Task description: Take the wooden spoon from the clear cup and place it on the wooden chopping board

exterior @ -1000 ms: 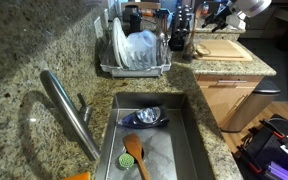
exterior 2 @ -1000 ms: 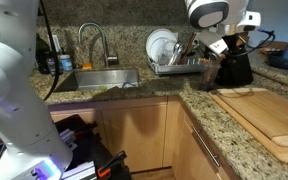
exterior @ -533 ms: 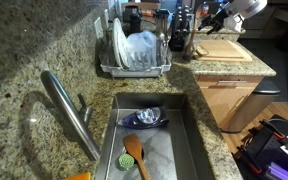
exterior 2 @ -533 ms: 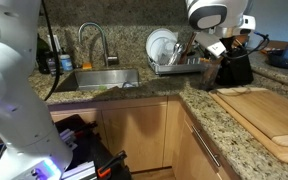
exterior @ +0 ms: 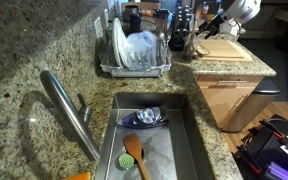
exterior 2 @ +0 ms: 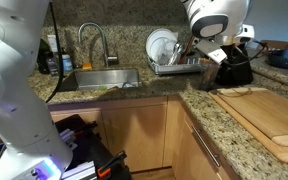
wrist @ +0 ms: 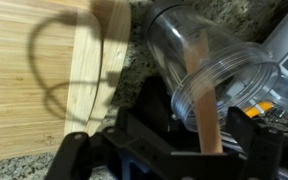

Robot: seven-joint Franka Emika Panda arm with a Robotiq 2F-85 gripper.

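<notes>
In the wrist view the clear cup (wrist: 199, 55) lies towards the upper right, on the speckled counter beside the wooden chopping board (wrist: 39, 85). The pale wooden spoon (wrist: 202, 95) stands in the cup, and its handle runs down between my gripper's dark fingers (wrist: 199, 135). The fingers sit apart on either side of the handle, with gaps showing, so the gripper looks open. In both exterior views the gripper (exterior: 213, 24) (exterior 2: 222, 55) hovers at the back of the counter by the board (exterior: 224, 49) (exterior 2: 269, 115). The cup can be made out there, under the gripper.
A dark block of black-handled utensils (exterior 2: 235, 68) stands right behind the gripper. A dish rack with plates (exterior: 134, 52) sits beside the sink (exterior: 189, 140). The sink holds an orange-brown spoon and a green utensil (exterior: 134, 156). The faucet (exterior: 69, 110) is at the sink's side.
The arm's wrist has moved slightly lower and closer to the cup at the counter's back corner. Nothing else has moved.
</notes>
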